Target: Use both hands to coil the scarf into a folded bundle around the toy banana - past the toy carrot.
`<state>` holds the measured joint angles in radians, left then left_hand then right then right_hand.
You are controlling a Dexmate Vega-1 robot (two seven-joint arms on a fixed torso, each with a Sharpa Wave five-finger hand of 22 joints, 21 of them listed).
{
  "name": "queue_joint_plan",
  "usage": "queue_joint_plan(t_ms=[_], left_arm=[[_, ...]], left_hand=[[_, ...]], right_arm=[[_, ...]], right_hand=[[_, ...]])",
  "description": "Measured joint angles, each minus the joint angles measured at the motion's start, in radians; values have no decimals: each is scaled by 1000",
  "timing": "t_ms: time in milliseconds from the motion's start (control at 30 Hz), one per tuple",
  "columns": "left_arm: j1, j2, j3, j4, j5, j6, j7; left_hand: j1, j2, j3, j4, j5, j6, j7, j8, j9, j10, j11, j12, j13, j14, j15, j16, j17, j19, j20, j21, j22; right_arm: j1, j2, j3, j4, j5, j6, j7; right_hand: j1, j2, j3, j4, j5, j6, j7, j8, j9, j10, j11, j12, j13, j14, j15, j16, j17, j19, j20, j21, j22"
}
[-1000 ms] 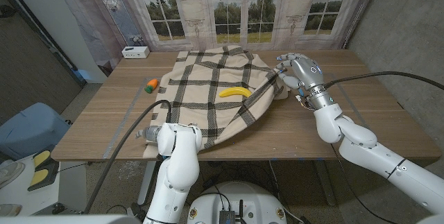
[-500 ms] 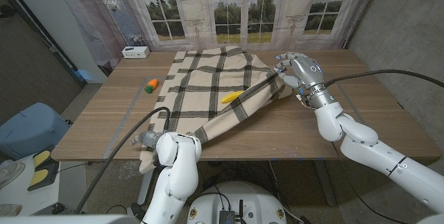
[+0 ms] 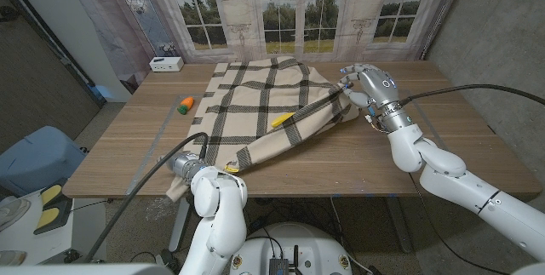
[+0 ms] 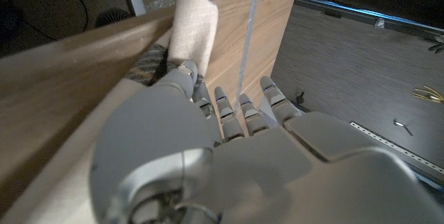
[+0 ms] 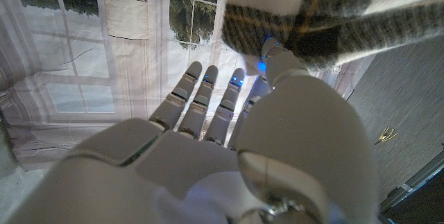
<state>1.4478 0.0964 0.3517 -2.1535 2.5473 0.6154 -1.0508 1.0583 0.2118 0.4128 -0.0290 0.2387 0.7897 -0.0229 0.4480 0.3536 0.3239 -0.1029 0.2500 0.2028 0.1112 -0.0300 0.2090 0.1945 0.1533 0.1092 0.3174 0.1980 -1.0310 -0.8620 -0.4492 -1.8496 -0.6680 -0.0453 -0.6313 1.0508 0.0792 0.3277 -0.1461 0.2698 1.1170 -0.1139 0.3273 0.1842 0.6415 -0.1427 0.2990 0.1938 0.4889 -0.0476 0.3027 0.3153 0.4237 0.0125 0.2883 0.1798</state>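
Wooden table (image 3: 341,160) set before a wall of sheer curtains (image 3: 255,11) over a window scene of trees. Grey floor to both sides. One plaid scarf (image 3: 255,109), cream with dark stripes, spread over the middle of the table and drawn into a long fold running from the near left edge up toward the far right. One yellow toy banana (image 3: 282,120) near the scarf's middle, partly wrapped, only a tip peeking out of the fold. One orange toy carrot (image 3: 186,103) with a green end, lying on bare wood left of the scarf, apart from it. One small white box (image 3: 166,64) at the far left corner; no writing legible anywhere. Left hand (image 3: 184,166) at the near table edge, pinching the scarf's corner between thumb and fingers, cloth hanging past the edge. Right hand (image 3: 364,88) at the far right end of the fold, clutching bunched scarf fabric. Black cable (image 3: 468,92) trailing from the right arm.
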Motion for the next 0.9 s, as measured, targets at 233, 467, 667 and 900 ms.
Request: queue_joint_plan(t_ms=[233, 467, 667, 900], left_arm=[[8, -22, 12, -35, 46, 21, 140], [9, -39, 17, -67, 81, 22, 249], [1, -47, 14, -85, 97, 13, 321], [-21, -45, 6, -105, 78, -9, 390]], left_hand=[[-7, -8, 22, 36, 17, -19, -5, 42, 57, 20, -10, 0, 9, 16, -9, 7, 3, 9, 2, 0, 5], [-16, -16, 33, 57, 36, -27, -9, 56, 101, 25, -15, 0, 14, 28, -11, 7, 3, 9, 1, 5, 5], [-26, -15, 41, 65, 44, -37, -9, 62, 128, 36, -15, 0, 18, 34, -6, 7, 8, 15, -4, 8, 5], [-26, -15, 48, 72, 50, -44, -9, 65, 156, 42, -20, 0, 23, 39, -11, 7, 8, 19, -8, 12, 5]], right_arm=[[0, 7, 7, 13, 4, 0, -25], [-6, 22, 16, 31, 11, -10, -66], [-10, 41, 25, 51, 16, -25, -109], [-5, 61, 34, 81, 25, -40, -155]], right_hand=[[-2, -2, 4, -4, 0, 3, 3, -3, 0, 0, 0, -8, 4, 4, -4, 0, 0, 0, 0, 0, 0], [-2, -2, 8, 0, -4, 3, 3, -4, 0, 0, 0, -8, 4, 4, -4, 0, 0, 5, 5, 0, 0], [-2, -2, 12, -4, -4, 3, 3, -7, -1, 0, 0, -11, 4, 4, -4, -7, 0, 5, 5, -4, 0], [-6, -6, 16, 0, -4, 3, 3, -8, -1, 0, 0, -16, 4, 4, -4, -9, 0, 5, 5, -4, 0]])
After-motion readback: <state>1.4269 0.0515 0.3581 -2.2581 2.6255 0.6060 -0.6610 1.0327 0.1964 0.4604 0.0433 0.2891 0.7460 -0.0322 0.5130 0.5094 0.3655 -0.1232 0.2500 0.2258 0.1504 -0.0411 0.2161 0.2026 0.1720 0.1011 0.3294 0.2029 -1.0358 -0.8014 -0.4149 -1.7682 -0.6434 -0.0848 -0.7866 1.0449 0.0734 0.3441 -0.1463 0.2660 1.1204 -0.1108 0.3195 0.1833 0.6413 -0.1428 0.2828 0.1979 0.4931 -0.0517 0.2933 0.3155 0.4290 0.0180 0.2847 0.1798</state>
